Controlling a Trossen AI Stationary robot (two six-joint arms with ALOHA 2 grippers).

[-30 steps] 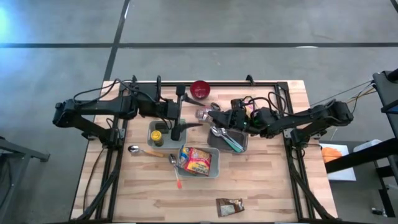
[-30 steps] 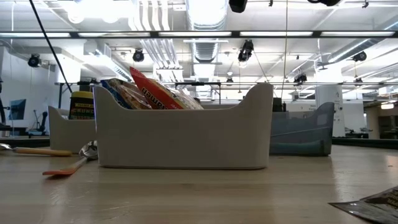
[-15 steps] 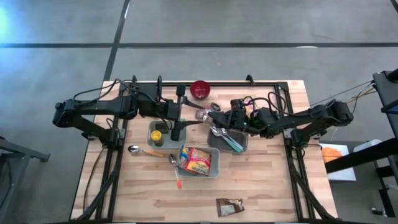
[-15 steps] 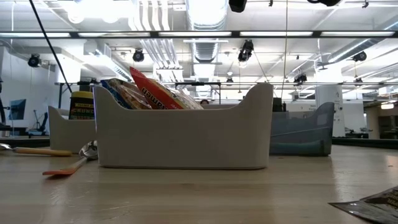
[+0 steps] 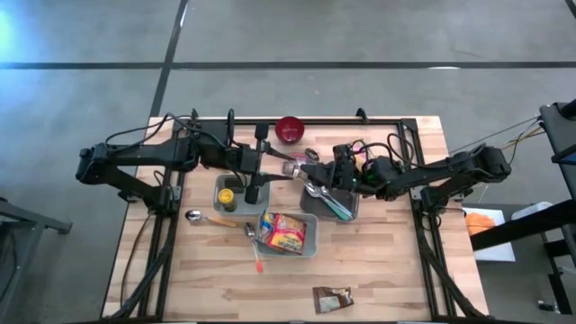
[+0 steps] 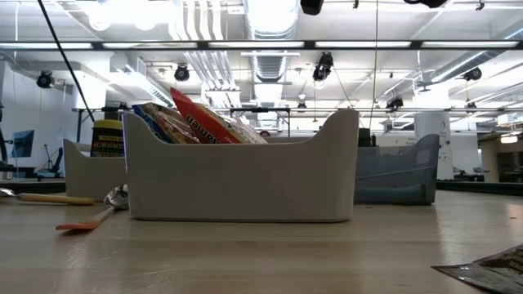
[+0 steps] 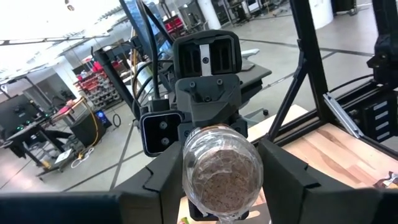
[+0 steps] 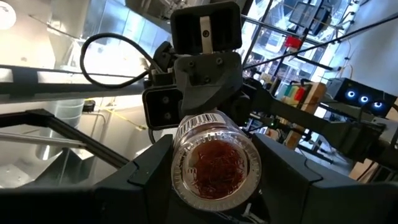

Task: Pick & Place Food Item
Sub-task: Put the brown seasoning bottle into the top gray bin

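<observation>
Spice jar (image 5: pixel 292 167) — mid-air handover, 12 o'clock of the worktop (image 5: pixel 387 270); both jaws grip it. I'd release right only once left holds firm.

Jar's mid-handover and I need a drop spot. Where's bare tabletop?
Bare wood lies along the near edge either side of the brown packet, and right of the grey utensil bin. Crowded: the centre, around the white bin, mustard tray and spoons.
</observation>
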